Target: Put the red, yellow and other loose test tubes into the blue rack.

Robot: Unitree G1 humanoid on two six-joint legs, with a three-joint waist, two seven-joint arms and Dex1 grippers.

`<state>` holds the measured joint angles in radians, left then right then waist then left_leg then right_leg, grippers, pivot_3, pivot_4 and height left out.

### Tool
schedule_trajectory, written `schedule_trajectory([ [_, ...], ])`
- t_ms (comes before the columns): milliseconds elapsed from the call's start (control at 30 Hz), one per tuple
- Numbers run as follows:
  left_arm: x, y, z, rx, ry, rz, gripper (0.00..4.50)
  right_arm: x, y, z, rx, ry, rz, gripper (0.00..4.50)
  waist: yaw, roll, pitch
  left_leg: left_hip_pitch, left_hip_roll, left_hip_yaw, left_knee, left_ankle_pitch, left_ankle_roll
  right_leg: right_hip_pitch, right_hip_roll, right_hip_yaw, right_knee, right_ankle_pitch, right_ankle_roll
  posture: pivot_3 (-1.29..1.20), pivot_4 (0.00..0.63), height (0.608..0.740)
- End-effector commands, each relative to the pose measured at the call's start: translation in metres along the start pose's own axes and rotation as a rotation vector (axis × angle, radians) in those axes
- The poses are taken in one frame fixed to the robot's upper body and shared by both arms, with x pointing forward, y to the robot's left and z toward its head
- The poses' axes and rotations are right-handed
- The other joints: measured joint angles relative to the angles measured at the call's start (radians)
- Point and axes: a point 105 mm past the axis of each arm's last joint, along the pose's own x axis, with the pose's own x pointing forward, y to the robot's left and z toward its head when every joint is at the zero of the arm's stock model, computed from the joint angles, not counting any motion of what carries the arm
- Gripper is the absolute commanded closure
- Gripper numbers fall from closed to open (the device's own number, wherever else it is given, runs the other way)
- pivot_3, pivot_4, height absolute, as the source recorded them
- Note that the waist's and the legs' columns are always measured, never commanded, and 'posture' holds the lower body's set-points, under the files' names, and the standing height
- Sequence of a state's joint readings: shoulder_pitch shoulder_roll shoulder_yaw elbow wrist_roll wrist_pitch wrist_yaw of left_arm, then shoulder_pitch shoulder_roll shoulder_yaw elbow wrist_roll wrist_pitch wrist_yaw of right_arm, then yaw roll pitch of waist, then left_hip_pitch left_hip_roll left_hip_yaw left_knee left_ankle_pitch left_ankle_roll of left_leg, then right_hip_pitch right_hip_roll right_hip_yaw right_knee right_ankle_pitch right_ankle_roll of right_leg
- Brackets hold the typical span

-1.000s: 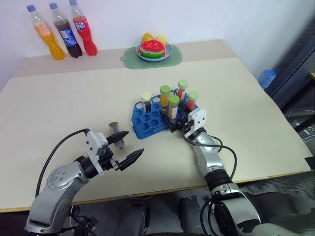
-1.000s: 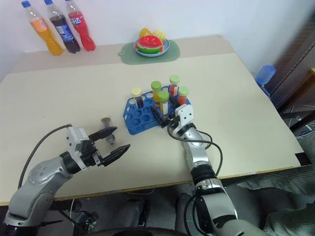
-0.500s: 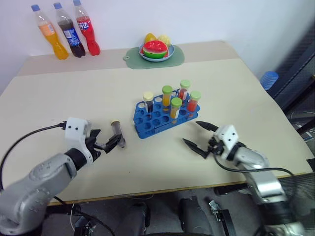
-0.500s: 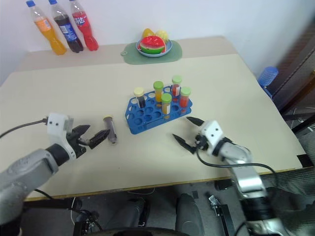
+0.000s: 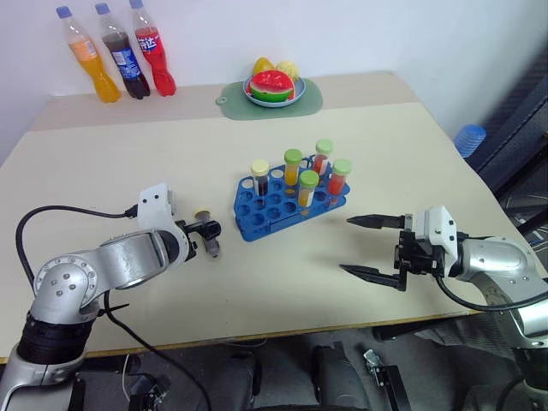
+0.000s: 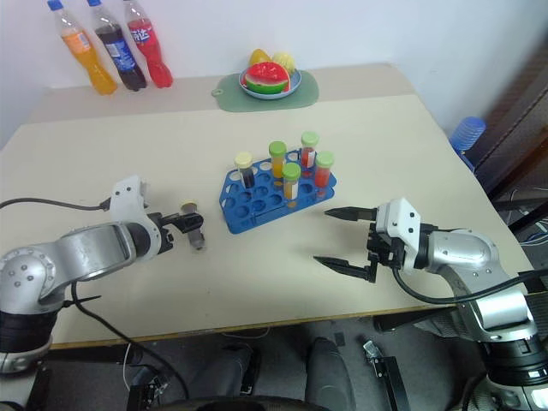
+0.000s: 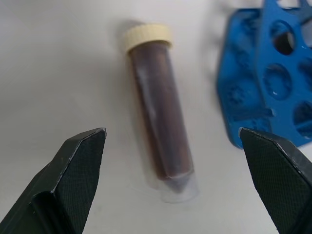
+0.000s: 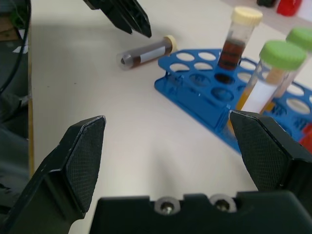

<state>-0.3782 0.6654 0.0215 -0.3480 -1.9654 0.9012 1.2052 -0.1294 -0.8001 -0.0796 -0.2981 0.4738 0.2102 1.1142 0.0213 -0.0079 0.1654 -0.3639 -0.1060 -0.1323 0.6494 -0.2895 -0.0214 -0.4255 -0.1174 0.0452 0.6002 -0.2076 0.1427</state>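
Note:
A loose test tube [image 7: 158,107] with dark brown liquid and a cream cap lies flat on the table, just left of the blue rack [image 5: 265,214]. My left gripper [image 7: 170,132] hovers over it, open, one finger on each side and neither touching it. The same tube [image 8: 146,51] shows in the right wrist view beside the rack [image 8: 195,92]. Several capped tubes stand upright in the rack, one cream-capped [image 5: 259,175] and the others green-capped [image 5: 293,165]. My right gripper [image 5: 347,245] is open and empty, off the rack's right side near the table's front edge.
Three soda bottles [image 5: 120,56] stand at the back left corner. A green mat with a fruit plate [image 5: 272,90] lies at the back middle. A blue object [image 5: 469,137] sits beyond the table's right edge. A black cable [image 5: 51,218] loops from my left arm.
My right gripper has pulled back from the rack toward the front right, staying open. My left gripper has rolled over and moved forward to straddle the lying tube.

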Motion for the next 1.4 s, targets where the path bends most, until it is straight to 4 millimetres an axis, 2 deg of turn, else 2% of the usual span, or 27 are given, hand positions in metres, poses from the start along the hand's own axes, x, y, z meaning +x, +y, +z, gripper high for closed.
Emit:
schedule_trajectory([
  [33, 0.011, -0.006, 0.007, -0.054, 0.028, 0.049, 0.0, 0.004, -0.001, 0.008, -0.037, -0.024, -0.002, 0.02, 0.016, -0.001, 0.0, 0.0, 0.0, 0.0, 0.001, 0.0, 0.0, 0.0, 0.0, 0.0, 0.0, 0.0, 0.0, 0.0, 0.15, 0.74],
  [167, 0.026, -0.007, 0.007, -0.078, 0.103, 0.117, 0.0, 0.003, 0.002, 0.008, -0.037, -0.023, -0.007, 0.02, 0.021, -0.001, 0.0, 0.0, 0.0, 0.0, 0.001, 0.0, 0.0, 0.0, 0.0, 0.0, 0.0, 0.0, 0.0, 0.0, 0.15, 0.74],
  [200, 0.028, -0.008, 0.008, -0.079, 0.115, 0.121, 0.24, 0.003, 0.003, 0.008, -0.038, -0.021, -0.009, 0.0, 0.02, -0.001, 0.0, 0.0, -0.001, 0.0, 0.001, 0.0, -0.001, 0.0, 0.0, 0.0, 0.0, 0.0, 0.0, 0.0, 0.15, 0.74],
  [267, 0.033, -0.01, 0.01, -0.075, 0.138, 0.119, 0.81, 0.001, 0.003, 0.006, -0.041, -0.006, -0.016, 0.0, 0.02, -0.001, 0.0, 0.0, -0.001, 0.0, 0.001, 0.0, -0.001, 0.0, 0.0, 0.0, 0.0, 0.0, 0.0, 0.0, 0.15, 0.74],
  [367, 0.042, -0.004, 0.006, -0.077, 0.191, 0.162, 2.25, -0.001, 0.003, 0.006, -0.035, -0.004, -0.025, 0.0, 0.017, -0.001, 0.0, 0.0, -0.001, 0.0, 0.001, 0.001, -0.001, -0.001, 0.0, 0.0, 0.001, 0.0, 0.0, 0.0, 0.15, 0.74],
  [467, 0.046, -0.006, 0.002, -0.058, 0.223, 0.154, 3.69, -0.003, 0.003, 0.004, -0.038, 0.012, -0.034, 0.0, 0.019, -0.001, 0.0, 0.0, -0.001, 0.0, 0.001, 0.001, -0.001, -0.001, 0.0, 0.0, 0.001, 0.0, 0.0, 0.0, 0.15, 0.74],
  [500, 0.046, -0.008, 0.002, -0.046, 0.223, 0.136, 3.78, -0.003, 0.003, 0.004, -0.036, 0.011, -0.038, 0.0, 0.019, -0.001, 0.0, 0.0, -0.001, 0.0, 0.001, 0.001, -0.001, -0.001, 0.0, 0.0, 0.001, 0.0, 0.0, 0.0, 0.15, 0.74],
  [633, 0.04, -0.014, 0.005, 0.0, 0.203, 0.031, 3.78, -0.004, 0.004, 0.005, -0.03, 0.012, -0.052, 0.0, 0.019, -0.001, -0.001, 0.0, -0.001, 0.0, 0.001, 0.001, -0.001, -0.001, 0.0, 0.0, 0.001, 0.0, 0.0, 0.0, 0.15, 0.74],
  [700, 0.031, -0.017, 0.014, 0.047, 0.147, -0.027, 3.78, -0.006, 0.003, 0.003, -0.03, 0.02, -0.062, 0.0, 0.018, -0.002, 0.0, 0.0, -0.001, 0.0, 0.001, 0.001, -0.001, -0.001, 0.0, 0.0, 0.001, 0.0, 0.0, 0.0, 0.15, 0.74],
  [767, 0.009, -0.028, 0.03, 0.174, 0.009, -0.177, 3.78, -0.007, 0.002, 0.003, -0.024, 0.011, -0.084, 0.0, 0.015, -0.003, 0.001, -0.001, -0.001, 0.0, 0.001, 0.001, -0.001, -0.002, 0.0, 0.0, 0.001, 0.0, 0.0, 0.0, 0.15, 0.74],
  [800, -0.006, -0.036, 0.043, 0.263, -0.136, -0.259, 3.78, -0.007, 0.001, 0.003, -0.022, 0.009, -0.097, 0.0, 0.013, -0.003, 0.001, -0.002, -0.001, 0.001, 0.001, 0.001, -0.001, -0.003, 0.001, 0.0, 0.001, 0.0, 0.0, 0.0, 0.15, 0.74],
  [867, -0.036, -0.058, 0.039, 0.359, -0.226, -0.54, 3.78, -0.009, 0.001, 0.002, -0.019, 0.011, -0.111, 0.0, 0.013, -0.003, 0.001, -0.005, -0.001, 0.003, 0.001, 0.001, -0.001, -0.005, 0.002, 0.0, 0.001, 0.0, 0.0, 0.0, 0.15, 0.74],
  [900, -0.05, -0.063, 0.037, 0.452, -0.285, -0.625, 3.78, -0.009, 0.003, 0.002, -0.01, 0.008, -0.123, 0.0, 0.012, -0.002, 0.001, -0.005, -0.001, 0.003, 0.001, 0.001, -0.001, -0.006, 0.001, 0.001, 0.001, 0.0, 0.0, 0.0, 0.15, 0.74],
  [1000, -0.068, -0.081, 0.035, 0.65, -0.443, -0.822, 3.78, -0.009, 0.005, 0.001, 0.01, 0.004, -0.155, 0.0, 0.017, -0.002, 0.0, -0.005, -0.001, 0.008, 0.0, 0.001, -0.001, -0.005, 0.001, 0.001, -0.001, -0.001, -0.002, 0.0, 0.15, 0.74],
  [1067, -0.071, -0.091, 0.04, 0.725, -0.574, -0.894, 3.78, -0.012, 0.006, -0.001, 0.018, 0.012, -0.177, 0.0, 0.022, -0.002, 0.001, -0.006, 0.0, 0.008, 0.0, 0.001, -0.001, -0.004, 0.001, 0.0, -0.003, -0.002, -0.004, 0.0, 0.15, 0.74],
  [1133, -0.062, -0.094, 0.041, 0.791, -0.649, -0.881, 3.78, -0.014, 0.006, -0.002, 0.021, 0.022, -0.191, 0.0, 0.02, -0.003, 0.001, -0.006, 0.0, 0.008, 0.002, 0.0, 0.001, -0.002, 0.0, 0.0, -0.005, -0.001, -0.005, 0.0, 0.15, 0.74],
  [1267, -0.034, -0.117, 0.029, 0.878, -0.819, -0.903, 3.78, -0.028, 0.015, -0.005, 0.048, 0.059, -0.231, 0.0, 0.021, -0.003, 0.001, -0.006, 0.0, 0.008, 0.003, -0.004, 0.008, -0.001, -0.001, 0.001, -0.005, -0.001, -0.005, 0.0, 0.15, 0.74],
  [1400, -0.007, -0.127, 0.005, 0.942, -0.896, -0.9, 3.78, -0.042, 0.02, -0.002, 0.061, 0.091, -0.282, 0.0, 0.017, -0.004, 0.001, -0.008, 0.0, 0.008, 0.004, -0.003, 0.007, -0.002, -0.001, 0.0, -0.007, 0.001, -0.001, 0.0, 0.15, 0.74],
])
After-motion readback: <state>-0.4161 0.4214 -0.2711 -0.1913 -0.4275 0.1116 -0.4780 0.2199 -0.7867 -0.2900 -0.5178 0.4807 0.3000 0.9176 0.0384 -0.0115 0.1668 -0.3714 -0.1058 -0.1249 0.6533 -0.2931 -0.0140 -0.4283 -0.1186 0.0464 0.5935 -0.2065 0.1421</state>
